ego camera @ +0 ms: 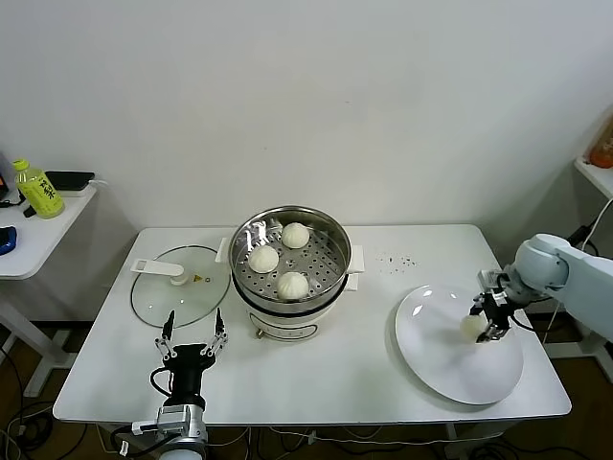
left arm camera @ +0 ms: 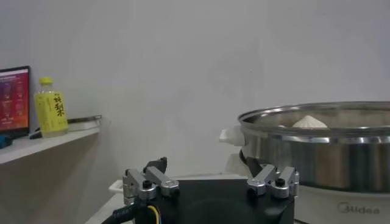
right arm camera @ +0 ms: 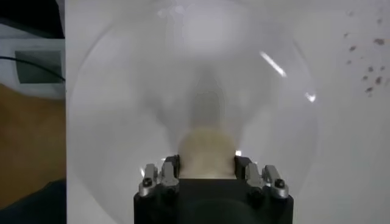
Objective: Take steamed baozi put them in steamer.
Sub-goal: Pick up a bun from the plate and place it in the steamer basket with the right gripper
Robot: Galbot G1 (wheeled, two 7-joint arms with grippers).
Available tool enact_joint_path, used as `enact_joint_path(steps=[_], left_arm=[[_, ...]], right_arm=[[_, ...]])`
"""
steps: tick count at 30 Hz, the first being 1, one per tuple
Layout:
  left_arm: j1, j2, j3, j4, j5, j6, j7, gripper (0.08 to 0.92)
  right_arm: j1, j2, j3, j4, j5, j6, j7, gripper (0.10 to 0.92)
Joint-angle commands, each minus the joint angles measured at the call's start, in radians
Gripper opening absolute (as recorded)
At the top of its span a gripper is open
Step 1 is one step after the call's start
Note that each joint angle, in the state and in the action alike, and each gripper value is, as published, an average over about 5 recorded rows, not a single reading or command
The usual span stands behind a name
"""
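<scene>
Head view: right gripper [ego camera: 487, 321], centre-right of frame, was clamped on the last baozi [ego camera: 472, 328] over the white plate [ego camera: 450, 369]. Three baozi [ego camera: 279, 260] sat in the steamer [ego camera: 291, 266], frame centre. Left gripper [ego camera: 192, 333], lower left, hung w/ fingers apart, idle. Risk: soft bun could deform or slip from the grip en route to the steamer, dropping onto the surface [ego camera: 364, 364].

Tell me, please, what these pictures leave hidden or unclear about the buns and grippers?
- Right wrist view: the right gripper covers the fourth baozi's lower part, hiding its contact with the plate.
- Left wrist view: the steamer wall hides most of its buns.
- Left wrist view: the left gripper is cut off below.
</scene>
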Motion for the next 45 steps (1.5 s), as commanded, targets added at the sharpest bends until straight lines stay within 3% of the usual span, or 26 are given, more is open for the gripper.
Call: enact_joint_path(steps=[1, 11, 23, 33, 45], left_arm=[[-0.001, 0.000, -0.001, 0.001, 0.000, 0.000, -0.001, 0.823], [-0.004, -0.001, -0.005, 0.020, -0.001, -0.005, -0.003, 0.823], [-0.013, -0.003, -0.002, 0.027, -0.002, -0.004, -0.003, 0.823], [-0.014, 0.000, -0.010, 0.013, -0.014, -0.003, -0.004, 0.823], [-0.016, 0.012, -0.023, 0.005, -0.028, 0.000, -0.003, 0.823]], right_arm=[[0.362, 0.049, -0.223, 0.072, 0.137, -0.013, -0.004, 0.585], [0.745, 0.238, -0.455, 0.087, 0.382, -0.048, -0.001, 0.585], [0.875, 0.449, -0.513, 0.046, 0.679, -0.157, 0.044, 0.585], [0.790, 0.594, -0.500, -0.017, 0.693, -0.215, 0.092, 0.585], [0.629, 0.726, -0.479, -0.146, 0.605, -0.223, 0.107, 0.585]])
